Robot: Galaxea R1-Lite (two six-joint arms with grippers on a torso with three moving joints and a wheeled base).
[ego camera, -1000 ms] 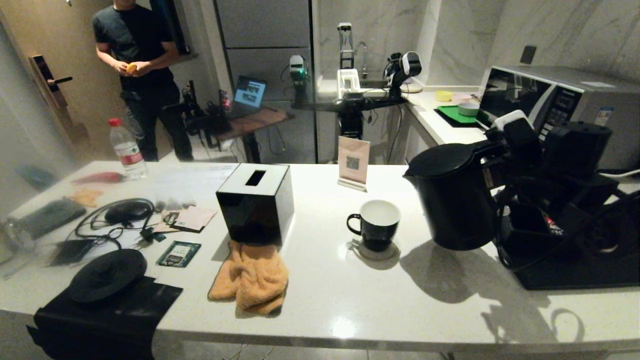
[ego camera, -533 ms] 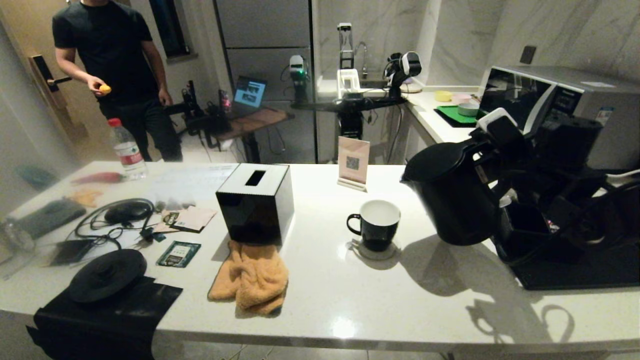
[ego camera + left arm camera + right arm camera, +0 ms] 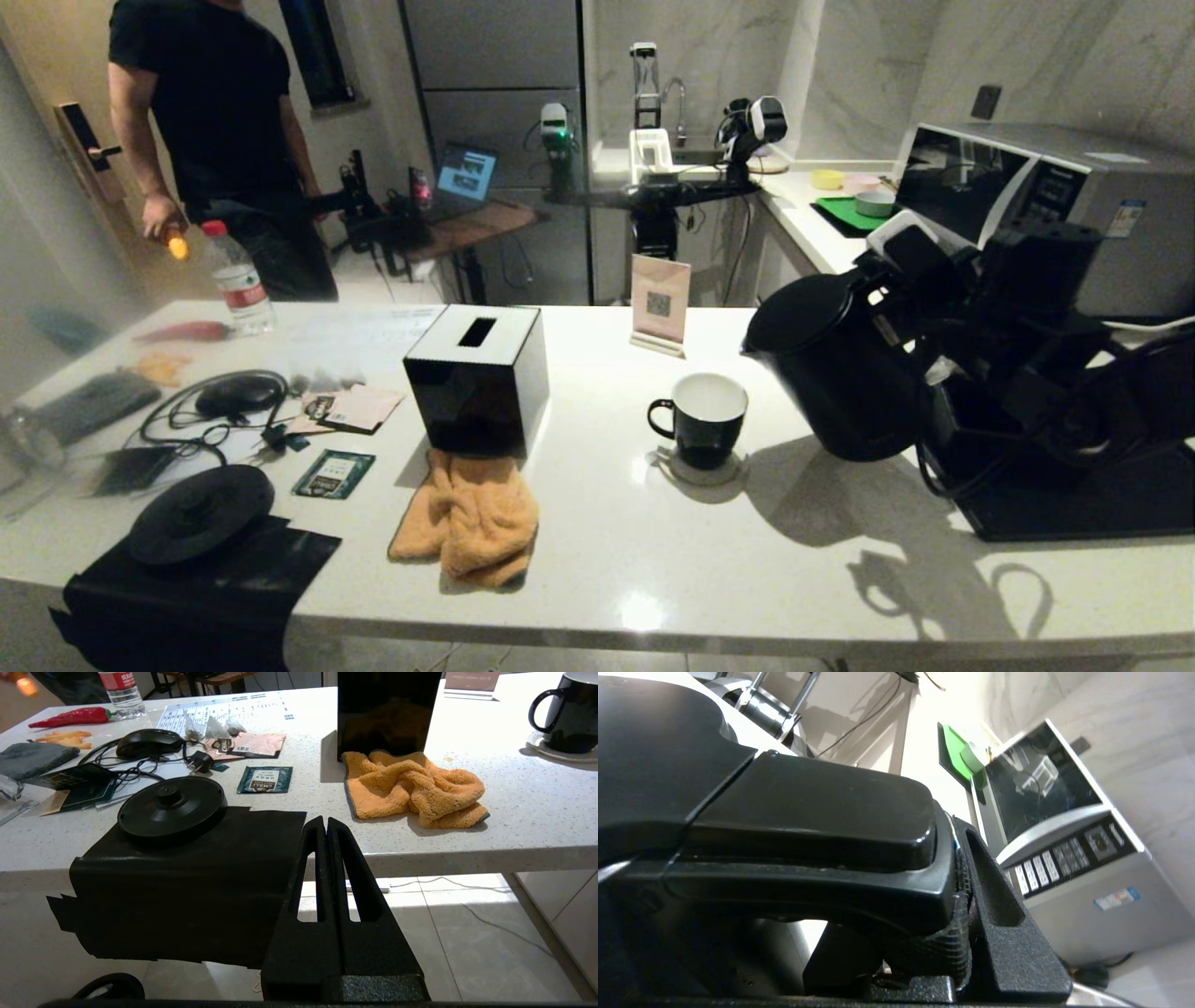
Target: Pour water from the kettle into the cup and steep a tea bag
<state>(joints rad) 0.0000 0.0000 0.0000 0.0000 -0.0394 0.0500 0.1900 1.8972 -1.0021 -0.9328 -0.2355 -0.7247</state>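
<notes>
White worktop (image 3: 653,560): carries every item below, with a microwave oven (image 3: 1036,196) on the side counter behind it at right.

Kettle (image 3: 840,373): matte black, raised off the worktop and tipped spout-first toward the cup, lid down; positioned to the right of the cup, spout short of the cup rim, shadow cast on the worktop beneath.

Right tool (image 3: 957,896): clamped on the kettle handle; in the right wrist view, one ribbed finger pressed against the handle's outer side, second finger hidden behind the handle.

Black tissue box (image 3: 478,378): upright at worktop centre, slot on top.

Orange cloth (image 3: 471,518): crumpled, touching the front foot of the box.

Black mat (image 3: 224,579): draped over the near left edge of the worktop, bearing the round kettle base (image 3: 201,513).

Left tool (image 3: 327,828): fingers together, nothing between them; parked above worktop level in front of the near edge, close to the mat.

Cup (image 3: 702,418): black mug, white inside, upright on a small coaster, ear handle pointing left; contents not discernible.

Water bottle (image 3: 238,280): red cap, far left corner.

Card stand (image 3: 660,303): behind the cup.

Teal sachet (image 3: 333,473): flat, just beside the kettle base.

Tea bag: not identifiable.

Person in black shirt (image 3: 215,121): standing beyond the worktop, far left.
</notes>
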